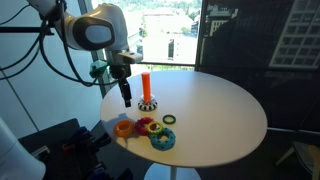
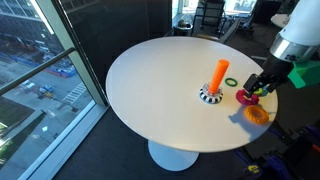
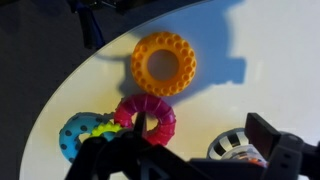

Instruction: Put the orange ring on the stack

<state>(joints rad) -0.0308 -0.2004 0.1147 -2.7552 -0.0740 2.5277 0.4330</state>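
Note:
The orange ring (image 3: 164, 62) lies flat on the white table near its edge; it also shows in both exterior views (image 1: 124, 127) (image 2: 257, 114). The stack is an upright orange-red peg (image 1: 146, 87) (image 2: 220, 74) on a round black-and-white base (image 1: 148, 104) (image 2: 210, 96) (image 3: 238, 148). My gripper (image 1: 126, 98) (image 2: 262, 88) (image 3: 200, 132) hangs open and empty above the table, between the peg and the loose rings. One finger is over the red ring, the other beside the base. It touches nothing.
A red ring (image 3: 146, 118) (image 1: 147, 126) (image 2: 247, 97) lies next to the orange ring, with a yellow and a blue ring (image 3: 85, 135) (image 1: 162, 138) beside it. A small green ring (image 1: 169, 120) (image 2: 232, 82) lies near the base. The table edge (image 3: 60, 95) runs close in front of the rings.

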